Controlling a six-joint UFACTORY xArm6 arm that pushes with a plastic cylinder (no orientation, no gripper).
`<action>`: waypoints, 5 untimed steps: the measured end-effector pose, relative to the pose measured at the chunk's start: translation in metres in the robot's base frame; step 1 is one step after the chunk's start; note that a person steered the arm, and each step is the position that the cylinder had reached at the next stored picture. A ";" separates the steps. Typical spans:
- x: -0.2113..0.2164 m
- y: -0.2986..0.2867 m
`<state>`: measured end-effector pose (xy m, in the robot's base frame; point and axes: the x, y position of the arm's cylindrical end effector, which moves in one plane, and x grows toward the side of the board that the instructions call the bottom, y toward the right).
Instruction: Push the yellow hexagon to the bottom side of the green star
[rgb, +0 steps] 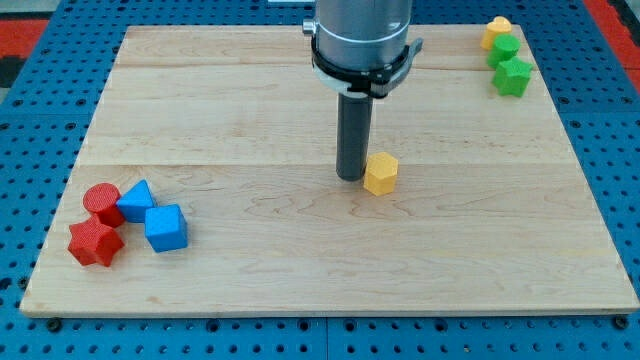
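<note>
The yellow hexagon (380, 173) lies near the middle of the wooden board (300, 270). My tip (350, 177) stands just to the hexagon's left, close to it or touching it. The green star (514, 76) sits at the board's top right corner, far up and to the right of the hexagon.
A green block (504, 49) and a yellow block (497, 30) sit just above the green star. At the bottom left lie a red cylinder (102, 202), a red star-like block (96, 244), a blue triangular block (136, 201) and a blue cube (165, 228).
</note>
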<state>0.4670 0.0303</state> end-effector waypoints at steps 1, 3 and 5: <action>0.017 0.004; 0.009 0.027; -0.009 0.077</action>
<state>0.4581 0.1076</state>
